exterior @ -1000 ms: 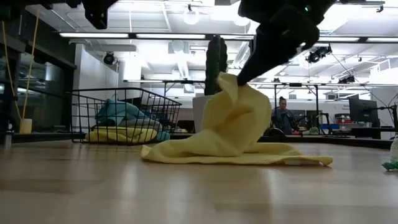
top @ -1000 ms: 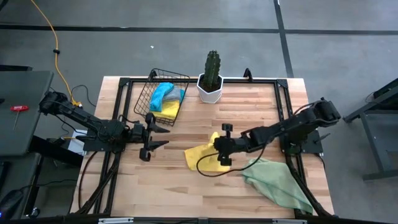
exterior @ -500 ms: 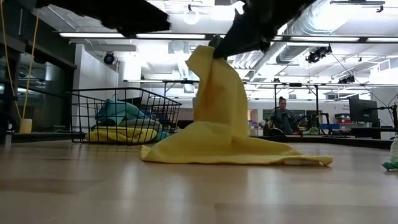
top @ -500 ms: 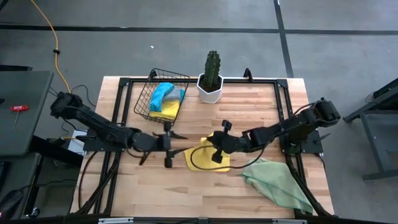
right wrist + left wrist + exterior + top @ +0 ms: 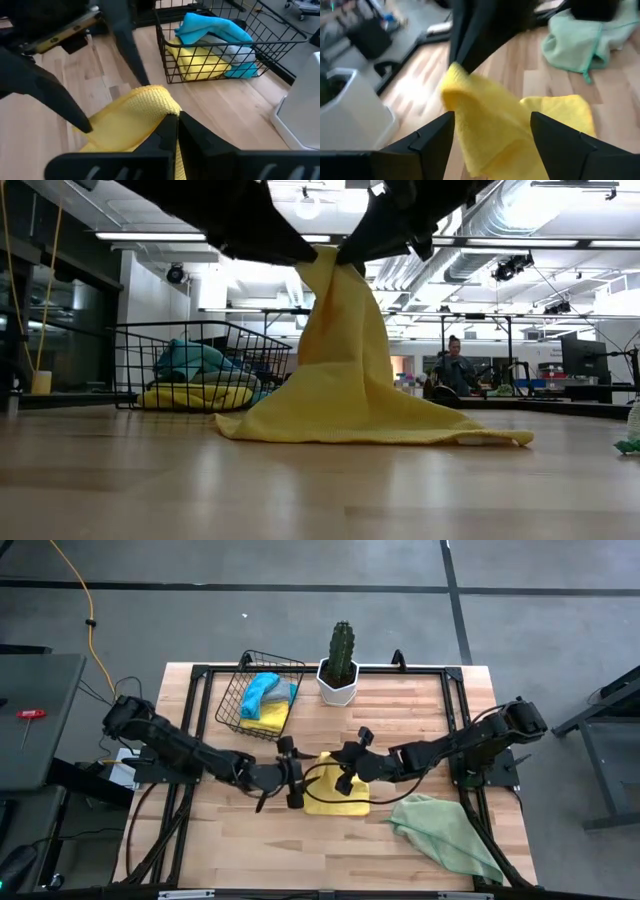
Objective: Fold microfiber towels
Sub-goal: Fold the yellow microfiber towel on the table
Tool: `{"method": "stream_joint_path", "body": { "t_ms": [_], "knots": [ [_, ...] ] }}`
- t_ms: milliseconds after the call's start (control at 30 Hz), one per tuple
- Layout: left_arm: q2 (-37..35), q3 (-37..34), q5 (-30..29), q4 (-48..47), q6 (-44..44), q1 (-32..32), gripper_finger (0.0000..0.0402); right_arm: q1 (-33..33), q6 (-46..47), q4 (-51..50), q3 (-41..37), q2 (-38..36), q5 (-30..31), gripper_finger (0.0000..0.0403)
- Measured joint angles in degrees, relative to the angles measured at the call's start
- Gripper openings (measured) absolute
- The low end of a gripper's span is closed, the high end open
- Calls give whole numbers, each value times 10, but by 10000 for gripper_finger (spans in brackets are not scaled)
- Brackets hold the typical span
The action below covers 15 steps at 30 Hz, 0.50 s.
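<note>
My right gripper (image 5: 343,762) pinches 1 corner of the yellow towel (image 5: 338,794) mid-table, lifting it into a peak so my left gripper (image 5: 296,772), fingers spread on either side, can take that raised edge for folding.

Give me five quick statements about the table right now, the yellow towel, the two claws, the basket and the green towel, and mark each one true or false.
1. The right claw is shut on the yellow towel, lifting part of it off the table. True.
2. The left claw is clamped shut on the same towel. False: its fingers stand open on either side of the raised fold.
3. The wire basket holds only one towel. False: blue and yellow towels lie in it.
4. The green towel lies crumpled near the table's right front corner. True.
5. The cactus pot stands inside the basket. False: it stands beside it.
</note>
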Motion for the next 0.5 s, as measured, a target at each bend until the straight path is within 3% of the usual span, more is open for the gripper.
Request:
{"method": "stream_joint_path", "body": {
  "t_ms": [233, 400, 500],
  "knots": [
    [1, 7, 37, -45, -116, 31, 255, -3, -3, 2, 0, 0, 13, 0],
    [1, 7, 135, -66, -169, 59, 255, -3, -5, 4, 0, 0, 14, 0],
    [1, 7, 156, -66, -183, 67, 255, -3, -5, 4, 0, 0, 16, 0]
  ]
}}
